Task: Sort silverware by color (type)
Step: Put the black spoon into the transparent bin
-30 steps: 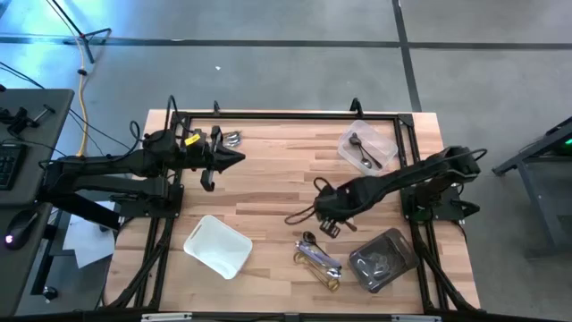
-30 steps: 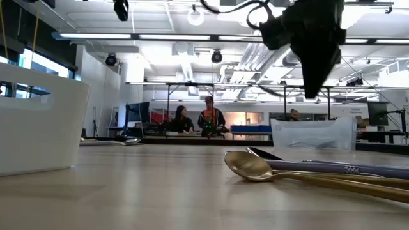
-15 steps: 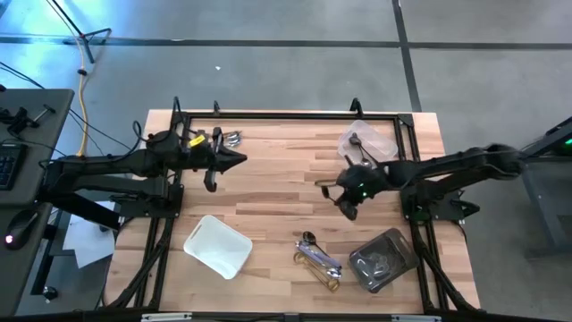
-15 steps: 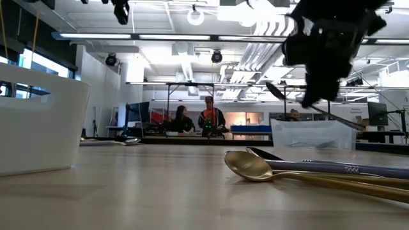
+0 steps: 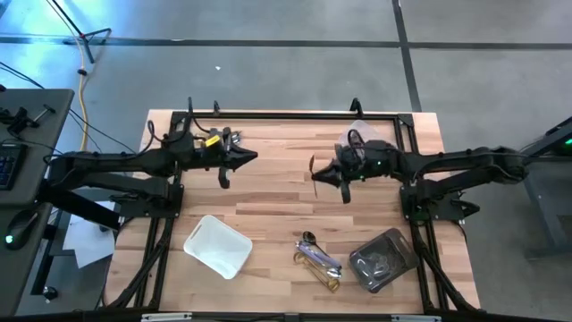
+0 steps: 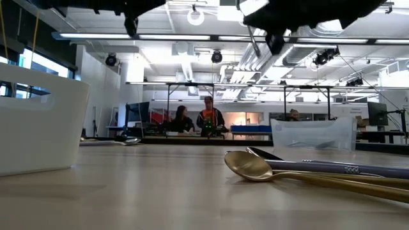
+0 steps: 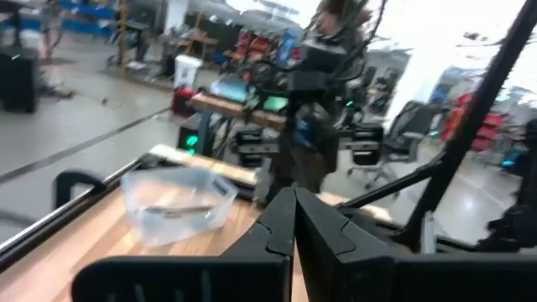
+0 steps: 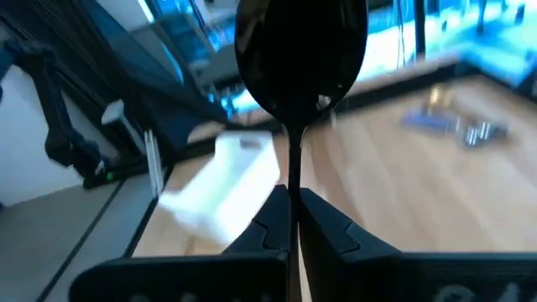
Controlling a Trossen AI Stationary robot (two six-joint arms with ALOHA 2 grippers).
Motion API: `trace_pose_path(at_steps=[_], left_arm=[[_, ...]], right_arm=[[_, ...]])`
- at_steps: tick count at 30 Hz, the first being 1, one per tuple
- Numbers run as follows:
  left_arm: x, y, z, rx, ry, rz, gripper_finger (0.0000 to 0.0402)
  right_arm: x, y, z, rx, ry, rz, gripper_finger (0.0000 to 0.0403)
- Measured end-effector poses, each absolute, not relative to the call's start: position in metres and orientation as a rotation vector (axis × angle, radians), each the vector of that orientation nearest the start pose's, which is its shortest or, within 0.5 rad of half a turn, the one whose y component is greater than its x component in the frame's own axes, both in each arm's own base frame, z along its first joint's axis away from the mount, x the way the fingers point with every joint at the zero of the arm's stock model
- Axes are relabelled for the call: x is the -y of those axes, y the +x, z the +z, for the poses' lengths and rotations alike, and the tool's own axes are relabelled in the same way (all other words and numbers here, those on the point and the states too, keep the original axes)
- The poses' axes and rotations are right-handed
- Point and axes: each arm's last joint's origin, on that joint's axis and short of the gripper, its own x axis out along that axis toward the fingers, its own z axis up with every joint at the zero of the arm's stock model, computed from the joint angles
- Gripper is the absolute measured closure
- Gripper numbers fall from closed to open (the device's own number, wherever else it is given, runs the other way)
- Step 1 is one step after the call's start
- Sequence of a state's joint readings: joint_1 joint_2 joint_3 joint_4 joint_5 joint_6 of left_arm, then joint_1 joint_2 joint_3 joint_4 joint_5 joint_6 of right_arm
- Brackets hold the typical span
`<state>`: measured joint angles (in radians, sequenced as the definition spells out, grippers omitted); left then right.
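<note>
The right hand point(image 5: 342, 175), clamped on a dark spoon point(image 8: 299, 63) pointing straight ahead, hovers just beside the clear tray point(image 5: 380, 137)

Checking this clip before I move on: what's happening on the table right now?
The right gripper is shut on a dark spoon, held in the air near the clear tray at the table's far right. The left gripper is shut and empty, hovering over the far left. A few more utensils lie loose near the front, between a white bin and a dark tray holding silverware.
</note>
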<state>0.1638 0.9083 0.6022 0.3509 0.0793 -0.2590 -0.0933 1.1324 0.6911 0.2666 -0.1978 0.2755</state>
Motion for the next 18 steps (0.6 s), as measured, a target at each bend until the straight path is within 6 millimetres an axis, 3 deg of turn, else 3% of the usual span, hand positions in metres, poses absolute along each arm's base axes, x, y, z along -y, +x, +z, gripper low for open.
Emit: trace_pose_path(at_steps=[6, 18], left_arm=[[-0.032, 0.210, 0.301, 0.100, -0.175, 0.060, 0.0401], [-0.030, 0.208, 0.303, 0.108, -0.163, 0.006, 0.0401]], right_arm=[[0.026, 0.251, 0.299, -0.032, 0.228, 0.090, 0.0403], [0.029, 0.251, 0.300, -0.013, 0.228, 0.074, 0.0403]])
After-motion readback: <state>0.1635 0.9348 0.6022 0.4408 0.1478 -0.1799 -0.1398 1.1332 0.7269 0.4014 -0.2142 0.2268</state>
